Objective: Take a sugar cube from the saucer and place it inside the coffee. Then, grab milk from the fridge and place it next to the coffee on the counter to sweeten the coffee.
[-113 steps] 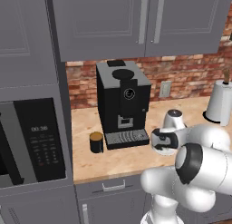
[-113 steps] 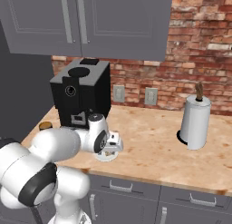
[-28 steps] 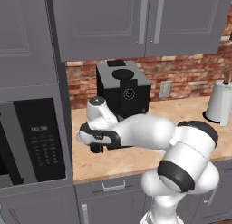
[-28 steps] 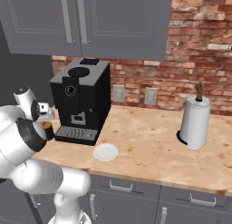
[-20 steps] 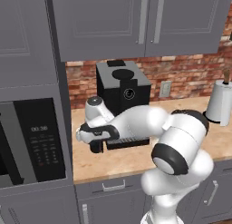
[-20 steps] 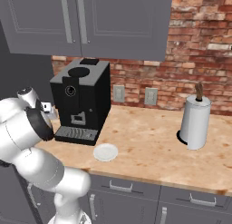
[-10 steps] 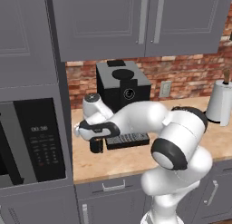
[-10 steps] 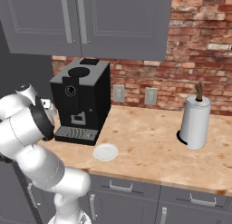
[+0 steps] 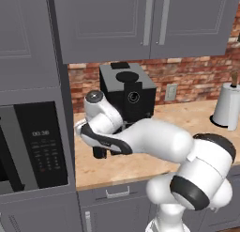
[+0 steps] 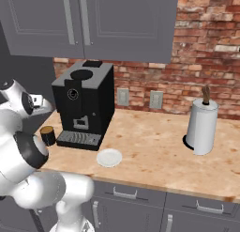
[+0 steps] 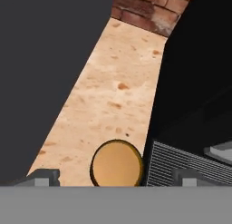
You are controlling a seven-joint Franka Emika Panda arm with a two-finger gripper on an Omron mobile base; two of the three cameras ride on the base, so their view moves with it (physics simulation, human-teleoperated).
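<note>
Tan-topped coffee (image 11: 117,163) sits bottom centre of hand view, on wood counter (image 11: 115,91) just beside black coffee machine (image 11: 199,82). Gripper (image 11: 115,177) above it, jaws spread wide, nothing between. White saucer (image 10: 109,157) lower centre of right base view, w/ no cube visible on it.

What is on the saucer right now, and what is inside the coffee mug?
The saucer lies bare on the counter; no sugar cube shows on it. The mug shows a flat tan surface; anything beneath that surface is hidden.

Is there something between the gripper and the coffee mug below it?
No, nothing visible. In the hand view the mug sits directly under the open gripper, its tan top uncovered. The coffee machine stands close beside it, not between.
</note>
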